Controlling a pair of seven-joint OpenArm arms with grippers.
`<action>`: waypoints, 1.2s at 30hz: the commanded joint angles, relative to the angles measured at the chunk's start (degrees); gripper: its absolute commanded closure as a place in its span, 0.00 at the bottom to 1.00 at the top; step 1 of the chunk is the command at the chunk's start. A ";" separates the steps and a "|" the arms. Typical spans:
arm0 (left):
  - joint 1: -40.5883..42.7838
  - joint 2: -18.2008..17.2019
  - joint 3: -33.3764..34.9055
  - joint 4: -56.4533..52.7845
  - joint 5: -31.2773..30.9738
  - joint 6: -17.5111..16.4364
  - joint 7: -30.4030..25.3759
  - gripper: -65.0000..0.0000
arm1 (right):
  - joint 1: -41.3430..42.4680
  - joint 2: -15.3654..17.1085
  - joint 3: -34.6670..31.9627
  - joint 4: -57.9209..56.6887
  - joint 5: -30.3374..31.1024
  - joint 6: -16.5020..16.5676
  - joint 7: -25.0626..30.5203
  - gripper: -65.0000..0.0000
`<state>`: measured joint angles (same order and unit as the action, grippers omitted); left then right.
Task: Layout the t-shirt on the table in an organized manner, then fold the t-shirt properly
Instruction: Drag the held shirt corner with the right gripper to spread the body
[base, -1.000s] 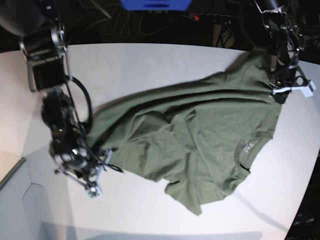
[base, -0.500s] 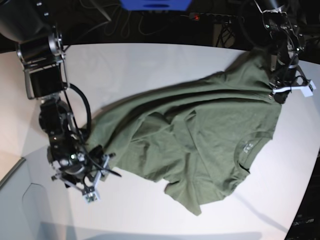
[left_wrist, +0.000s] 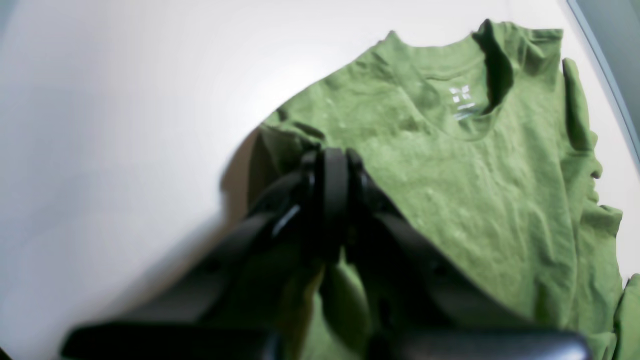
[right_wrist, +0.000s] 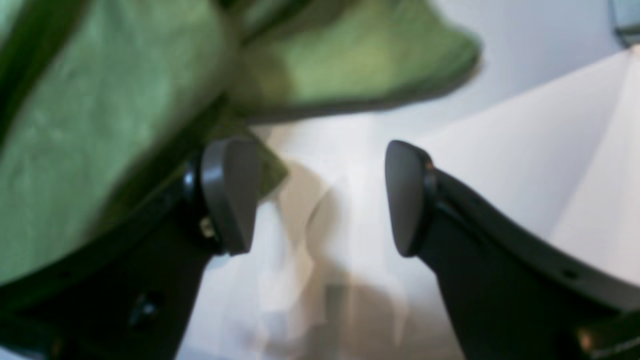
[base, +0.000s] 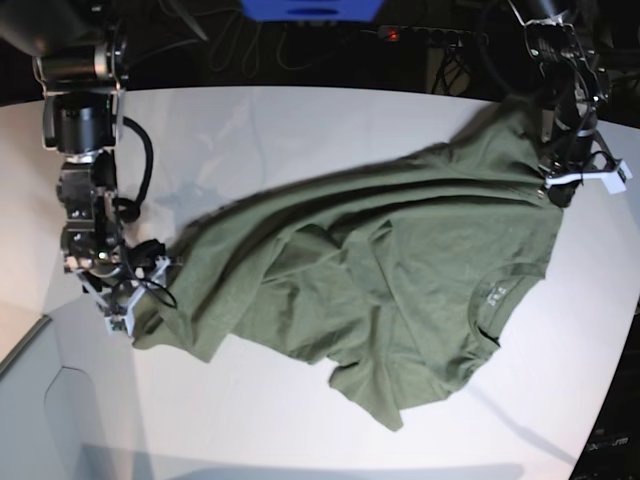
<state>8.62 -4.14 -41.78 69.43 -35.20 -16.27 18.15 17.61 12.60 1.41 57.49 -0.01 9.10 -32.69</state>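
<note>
Shirt (base: 380, 280) soft, limp, prob light; grab hems/corners. L gripper (left_wrist: 332, 200) pinches shirt, upper right; R gripper (right_wrist: 320, 195) wide open, empty, mid-left.

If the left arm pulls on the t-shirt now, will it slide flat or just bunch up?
Probably bunches. The t-shirt lies in soft wrinkles and folds, so it looks limp, not stiff. The left gripper is shut on one shoulder only, so cloth likely stretches toward it while the rest drags on the table. The right gripper is open and pins nothing.
</note>
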 joint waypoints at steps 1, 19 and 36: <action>-0.31 -0.83 -0.02 0.77 -0.54 -0.65 -1.14 1.00 | 1.25 0.28 0.13 1.10 0.23 -0.18 1.43 0.39; -0.49 -0.83 0.07 0.77 -0.54 -0.56 -1.14 1.00 | -0.33 -2.71 0.13 -1.01 0.05 -0.18 1.43 0.47; -0.49 -0.56 0.24 0.95 -0.98 -0.65 -1.14 1.00 | -19.41 -2.10 0.48 25.10 0.05 -0.18 -2.87 1.00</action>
<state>8.56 -3.92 -41.47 69.41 -35.42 -16.03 18.06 -3.27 9.91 1.69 81.76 -0.12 8.99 -37.15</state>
